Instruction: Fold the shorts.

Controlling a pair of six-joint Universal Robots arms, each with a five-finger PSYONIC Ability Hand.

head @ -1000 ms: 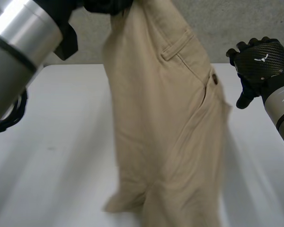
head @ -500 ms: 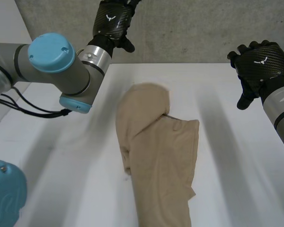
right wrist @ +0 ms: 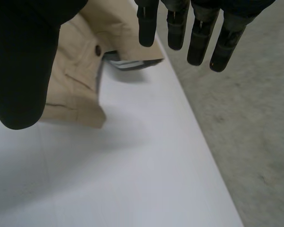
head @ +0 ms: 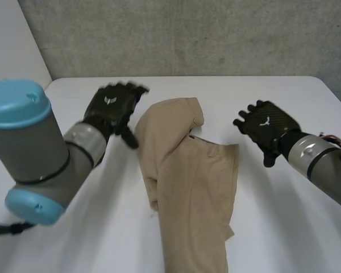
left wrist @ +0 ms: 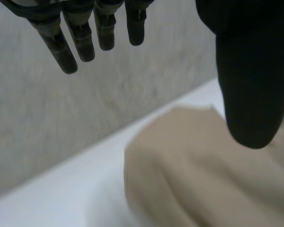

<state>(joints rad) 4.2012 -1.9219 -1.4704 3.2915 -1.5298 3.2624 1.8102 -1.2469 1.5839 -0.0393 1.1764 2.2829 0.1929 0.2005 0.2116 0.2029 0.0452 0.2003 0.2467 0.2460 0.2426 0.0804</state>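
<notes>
White table, shorts heaped mid — L hand, R hand either side, both splayed, empty.

From my station I can read no words, letters or numbers on anything in view. The one sign I can make out is a small white emblem on the back of the left hand (its outline is hard to trace from here). A second emblem, also white, sits on the back of the right hand, shaped like a spread pair of wings with a short stem.
</notes>
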